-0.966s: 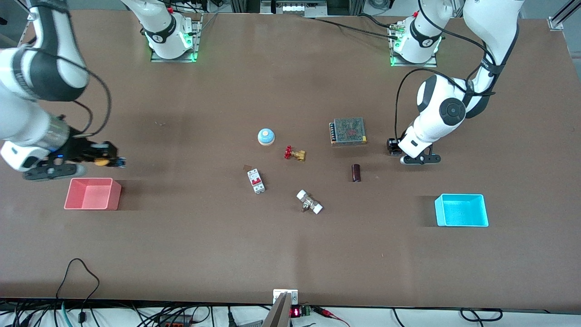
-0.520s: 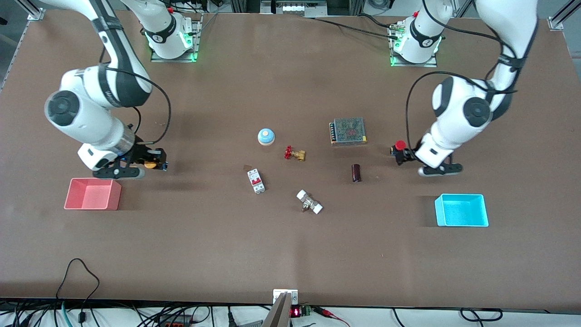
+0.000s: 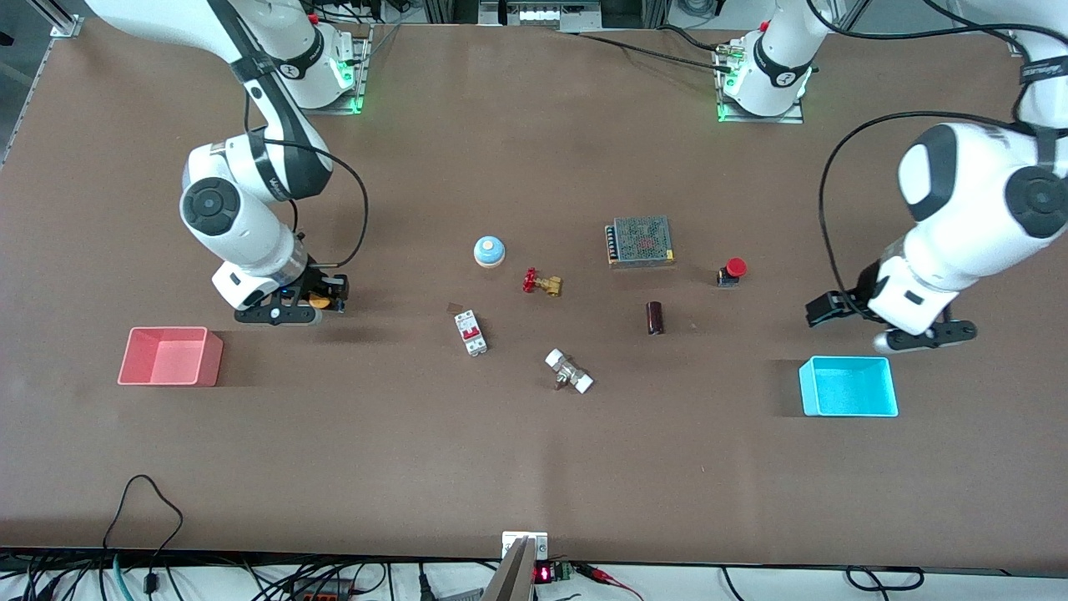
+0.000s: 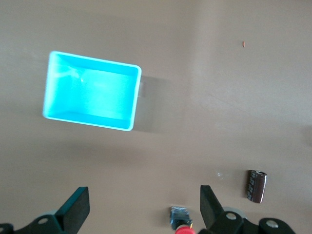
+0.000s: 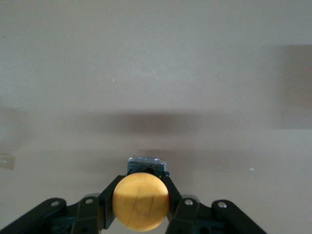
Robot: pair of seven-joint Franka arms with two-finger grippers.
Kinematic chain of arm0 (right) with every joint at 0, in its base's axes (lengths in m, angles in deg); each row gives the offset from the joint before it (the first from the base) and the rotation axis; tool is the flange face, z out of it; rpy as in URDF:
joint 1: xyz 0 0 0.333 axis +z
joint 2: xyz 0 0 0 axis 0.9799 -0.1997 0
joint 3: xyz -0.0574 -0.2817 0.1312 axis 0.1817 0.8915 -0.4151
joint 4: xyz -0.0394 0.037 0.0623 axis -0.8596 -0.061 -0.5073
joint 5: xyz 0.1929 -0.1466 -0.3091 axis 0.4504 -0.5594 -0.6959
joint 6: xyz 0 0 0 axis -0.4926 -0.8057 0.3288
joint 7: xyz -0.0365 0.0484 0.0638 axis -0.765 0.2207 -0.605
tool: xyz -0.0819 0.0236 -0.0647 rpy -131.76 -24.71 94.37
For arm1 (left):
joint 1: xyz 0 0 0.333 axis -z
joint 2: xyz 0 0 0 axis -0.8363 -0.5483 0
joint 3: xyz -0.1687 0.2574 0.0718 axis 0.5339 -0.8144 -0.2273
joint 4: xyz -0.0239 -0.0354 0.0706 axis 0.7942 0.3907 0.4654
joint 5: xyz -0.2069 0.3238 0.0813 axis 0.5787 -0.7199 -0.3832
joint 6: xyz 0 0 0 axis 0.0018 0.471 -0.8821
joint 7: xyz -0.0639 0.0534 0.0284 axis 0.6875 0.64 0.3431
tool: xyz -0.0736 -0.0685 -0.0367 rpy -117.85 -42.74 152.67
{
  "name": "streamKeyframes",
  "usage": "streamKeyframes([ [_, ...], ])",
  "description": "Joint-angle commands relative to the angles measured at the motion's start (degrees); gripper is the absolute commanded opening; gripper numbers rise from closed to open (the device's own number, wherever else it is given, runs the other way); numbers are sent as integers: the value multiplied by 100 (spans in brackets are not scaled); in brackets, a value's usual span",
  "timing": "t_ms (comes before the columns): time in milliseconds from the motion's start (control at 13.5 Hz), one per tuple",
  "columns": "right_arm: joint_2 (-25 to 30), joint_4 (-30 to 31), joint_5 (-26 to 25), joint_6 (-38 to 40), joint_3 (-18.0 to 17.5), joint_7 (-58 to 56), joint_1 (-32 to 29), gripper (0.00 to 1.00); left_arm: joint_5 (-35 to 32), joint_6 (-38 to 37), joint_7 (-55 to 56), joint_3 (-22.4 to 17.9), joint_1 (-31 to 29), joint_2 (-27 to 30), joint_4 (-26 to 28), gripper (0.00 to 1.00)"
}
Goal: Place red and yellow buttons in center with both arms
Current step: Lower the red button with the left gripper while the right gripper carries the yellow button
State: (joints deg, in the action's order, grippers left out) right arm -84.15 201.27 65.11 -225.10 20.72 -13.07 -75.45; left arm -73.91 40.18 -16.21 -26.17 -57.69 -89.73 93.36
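The red button (image 3: 732, 270) stands on the brown tabletop (image 3: 534, 451) beside the metal-mesh box, free of any gripper. It also shows at the edge of the left wrist view as the red button (image 4: 181, 223). My left gripper (image 3: 822, 310) hangs open and empty over the table next to the cyan bin, apart from the red button; its fingers (image 4: 75, 207) stand wide. My right gripper (image 3: 329, 292) is shut on the yellow button (image 3: 319, 301), low over the table between the pink bin and the middle. In the right wrist view the yellow button (image 5: 141, 200) fills the right gripper (image 5: 141, 195).
In the middle lie a blue-domed button (image 3: 490, 250), a brass valve (image 3: 541, 282), a metal-mesh box (image 3: 640, 241), a dark cylinder (image 3: 655, 317), a white breaker (image 3: 471, 331) and a white-capped fitting (image 3: 569, 371). A pink bin (image 3: 169, 356) and a cyan bin (image 3: 848, 386) sit toward the table's ends.
The left gripper opened, left the red button on the table and drew back toward the cyan bin. The right arm carried the yellow button from above the pink bin toward the middle.
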Motion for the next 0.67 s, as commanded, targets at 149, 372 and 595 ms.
streamKeyframes([
  [149, -232, 12, -477, -484, 8, 646, 224, 35, -79, -1463, -266, -80, -55, 31, -1191, 100],
  [372, -417, 12, -846, -695, 8, 840, 277, 35, -79, -1999, -266, -89, -82, 83, -1701, 100],
  [595, -549, 3, -944, -906, 17, 884, 382, 35, -88, -2675, -274, -80, -187, 101, -2141, 100],
])
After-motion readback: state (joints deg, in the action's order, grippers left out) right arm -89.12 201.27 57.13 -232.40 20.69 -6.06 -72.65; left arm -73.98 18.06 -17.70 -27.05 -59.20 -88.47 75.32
